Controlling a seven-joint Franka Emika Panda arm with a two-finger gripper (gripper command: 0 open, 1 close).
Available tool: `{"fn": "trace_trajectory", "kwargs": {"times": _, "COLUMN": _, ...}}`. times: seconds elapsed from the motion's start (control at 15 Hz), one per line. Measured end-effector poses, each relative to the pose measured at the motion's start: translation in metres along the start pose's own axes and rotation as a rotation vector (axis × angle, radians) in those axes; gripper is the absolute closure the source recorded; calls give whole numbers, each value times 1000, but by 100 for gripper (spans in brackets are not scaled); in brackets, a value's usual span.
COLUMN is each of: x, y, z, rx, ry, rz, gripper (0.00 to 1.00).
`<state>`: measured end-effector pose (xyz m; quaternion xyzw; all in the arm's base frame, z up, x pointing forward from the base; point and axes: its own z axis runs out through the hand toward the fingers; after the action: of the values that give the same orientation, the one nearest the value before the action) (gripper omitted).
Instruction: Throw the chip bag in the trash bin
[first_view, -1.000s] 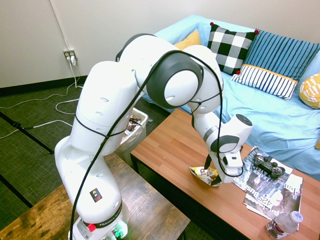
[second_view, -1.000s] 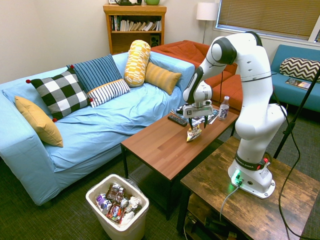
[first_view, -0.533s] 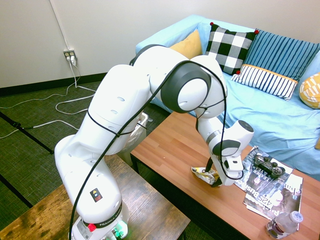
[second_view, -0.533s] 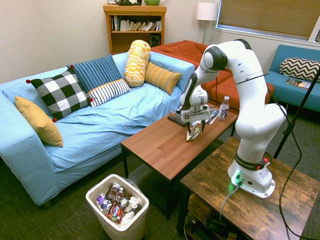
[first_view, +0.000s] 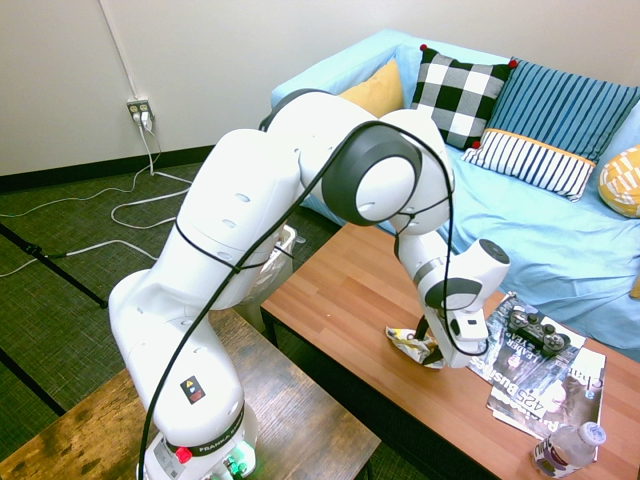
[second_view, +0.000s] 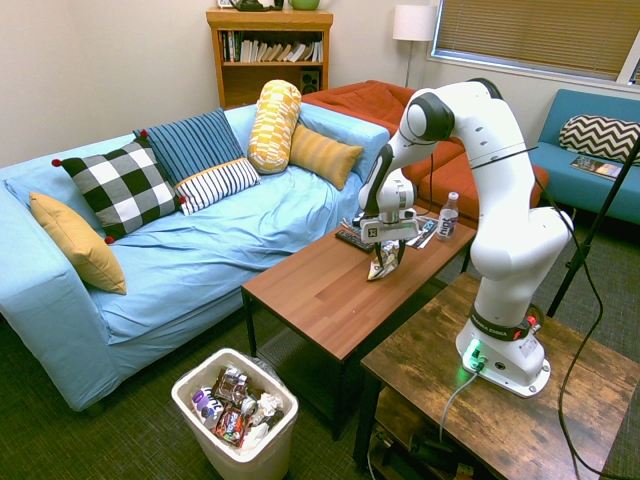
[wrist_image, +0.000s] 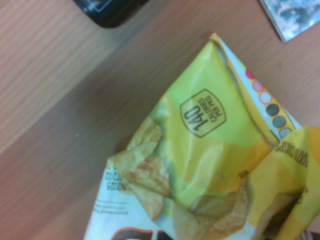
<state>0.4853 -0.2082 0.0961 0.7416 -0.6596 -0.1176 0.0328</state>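
Chip bag (second_view: 382, 262) lies on the wooden table (second_view: 320, 291) between the two fingers of the gripper (second_view: 389, 262), which stand apart around it, and I judge it light, soft and slippery, so its crumpled middle is the best place to pinch.

And there it is, "140 CALORIES PER PKG" on the yellow chip bag (wrist_image: 215, 150)! Over on a magazine (first_view: 520, 388), "425 Bus"!
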Motion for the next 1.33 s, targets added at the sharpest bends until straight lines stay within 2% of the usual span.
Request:
{"fn": "trace_trajectory", "kwargs": {"times": 0.4, "x": 1, "y": 0, "z": -11, "rx": 26, "ry": -19, "rz": -34, "gripper": 100}}
{"fn": "trace_trajectory", "kwargs": {"times": 0.67, "x": -28, "y": 8, "z": -49, "rx": 100, "ry": -60, "rz": -144, "gripper": 100}}
{"fn": "trace_trajectory", "kwargs": {"times": 0.87, "x": -92, "y": 10, "z": -105, "rx": 174, "ry": -56, "rz": -270, "gripper": 100}}
{"fn": "trace_trajectory", "kwargs": {"times": 1.2, "x": -254, "y": 16, "z": -195, "rx": 282, "ry": 23, "rz": -471, "gripper": 100}}
{"fn": "trace_trajectory", "kwargs": {"times": 1.33, "x": -323, "y": 14, "z": -207, "rx": 296, "ry": 50, "rz": -537, "gripper": 100}}
